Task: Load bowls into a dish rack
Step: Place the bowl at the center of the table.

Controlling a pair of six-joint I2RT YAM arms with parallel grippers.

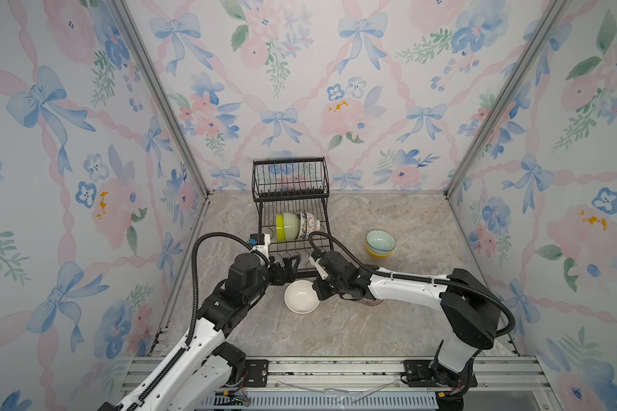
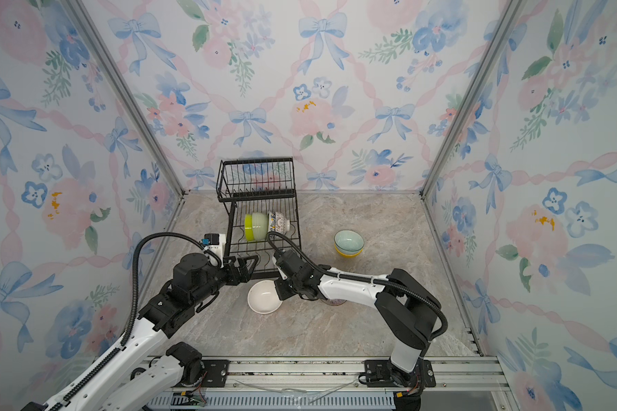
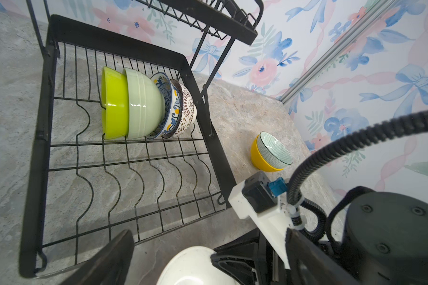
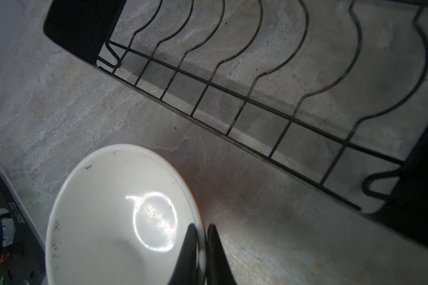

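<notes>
The right end effector (image 4: 202, 243) pinches the white bowl (image 1: 301, 297) by its rim — free slots of the dish rack (image 3: 38, 172) lie just beyond; the left end effector (image 1: 288, 267) gapes empty alongside.

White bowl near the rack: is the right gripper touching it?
Touching. The right wrist view shows the right gripper shut on the white bowl, with one finger inside the rim and one outside.
</notes>
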